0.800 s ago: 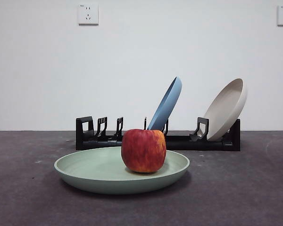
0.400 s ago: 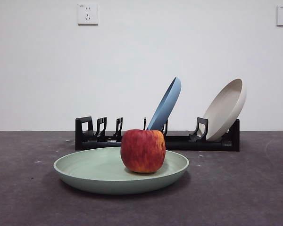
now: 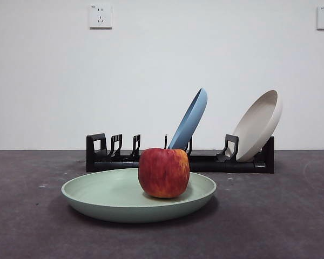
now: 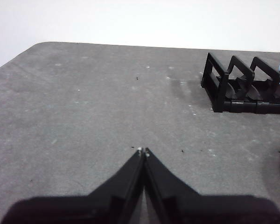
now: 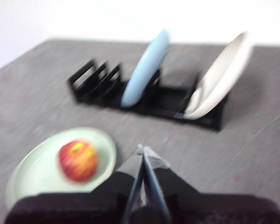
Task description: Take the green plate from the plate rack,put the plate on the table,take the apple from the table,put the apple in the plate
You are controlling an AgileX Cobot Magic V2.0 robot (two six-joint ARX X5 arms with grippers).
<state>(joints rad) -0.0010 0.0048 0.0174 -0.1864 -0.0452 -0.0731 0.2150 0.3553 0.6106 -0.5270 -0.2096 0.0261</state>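
The pale green plate (image 3: pixel 113 197) lies flat on the dark grey table (image 3: pixel 270 216), in front of the black plate rack (image 3: pixel 205 161). A red apple (image 3: pixel 163 172) with yellow streaks rests inside it, right of its middle. The blurred right wrist view shows the same apple (image 5: pixel 78 160) in the green plate (image 5: pixel 32 168), with my right gripper (image 5: pixel 142 150) shut and empty, raised above the table beside the plate. My left gripper (image 4: pixel 143 150) is shut with nothing in it, over bare table short of the rack's empty end (image 4: pixel 233 84). Neither arm appears in the front view.
A blue plate (image 3: pixel 190 120) and a beige plate (image 3: pixel 257 125) lean in the rack's slots. The rack's left slots hold nothing. A white wall with two sockets (image 3: pixel 100 16) stands behind the table.
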